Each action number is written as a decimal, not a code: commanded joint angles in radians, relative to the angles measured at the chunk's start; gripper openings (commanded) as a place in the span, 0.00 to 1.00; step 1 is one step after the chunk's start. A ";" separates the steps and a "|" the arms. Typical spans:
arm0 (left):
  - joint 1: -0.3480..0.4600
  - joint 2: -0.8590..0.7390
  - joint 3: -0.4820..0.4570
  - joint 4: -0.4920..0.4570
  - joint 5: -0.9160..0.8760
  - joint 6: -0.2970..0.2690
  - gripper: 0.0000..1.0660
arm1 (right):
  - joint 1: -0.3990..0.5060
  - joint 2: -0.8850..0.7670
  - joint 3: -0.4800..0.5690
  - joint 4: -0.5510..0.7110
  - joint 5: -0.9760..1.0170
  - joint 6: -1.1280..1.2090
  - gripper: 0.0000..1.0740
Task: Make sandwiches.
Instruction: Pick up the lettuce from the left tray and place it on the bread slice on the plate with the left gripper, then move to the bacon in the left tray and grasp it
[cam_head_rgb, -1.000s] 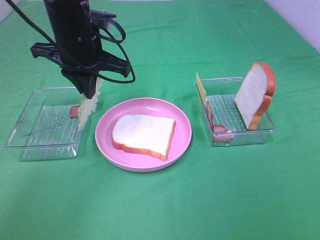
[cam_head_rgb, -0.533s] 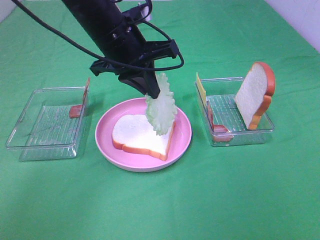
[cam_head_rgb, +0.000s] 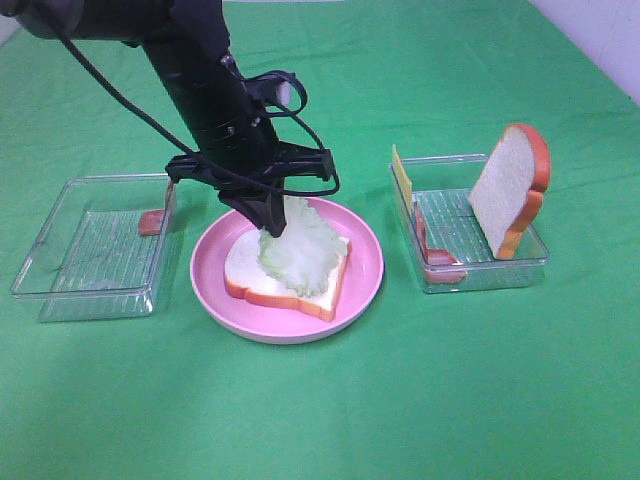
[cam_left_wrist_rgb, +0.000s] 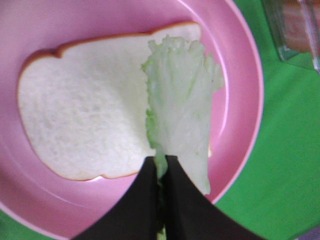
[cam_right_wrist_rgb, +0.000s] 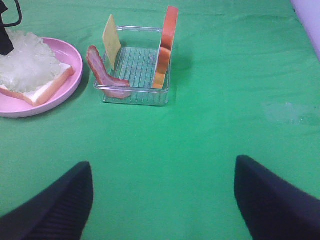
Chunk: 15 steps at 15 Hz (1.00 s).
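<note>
From high up, we see the left gripper (cam_head_rgb: 270, 224) pinched tight on the lettuce leaf (cam_head_rgb: 298, 250). The leaf lies on the flat bread slice (cam_head_rgb: 245, 270) on the pink plate (cam_head_rgb: 366, 268). Left of the plate sits a clear tray (cam_head_rgb: 60, 290). Right of the plate sits a second tray (cam_head_rgb: 480, 278) with an upright bread slice (cam_head_rgb: 512, 190).

The left wrist camera shows the pinch up close: two black fingers (cam_left_wrist_rgb: 135, 200) squeeze the leaf's thin end.

No camera shows the right gripper (cam_right_wrist_rgb: 162, 165), spread wide, holding nothing, far from the plate. The right wrist camera shows a bacon strip (cam_right_wrist_rgb: 102, 75) and cheese square (cam_right_wrist_rgb: 111, 40) in the second tray.
</note>
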 joint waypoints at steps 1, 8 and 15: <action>-0.001 0.002 0.000 0.032 -0.006 -0.038 0.00 | -0.004 -0.014 0.003 0.000 -0.006 -0.012 0.69; 0.001 0.000 -0.003 0.043 -0.047 -0.039 0.62 | -0.004 -0.014 0.003 0.000 -0.006 -0.012 0.69; 0.003 0.000 -0.252 0.222 0.184 -0.151 0.71 | -0.004 -0.014 0.003 0.000 -0.006 -0.012 0.69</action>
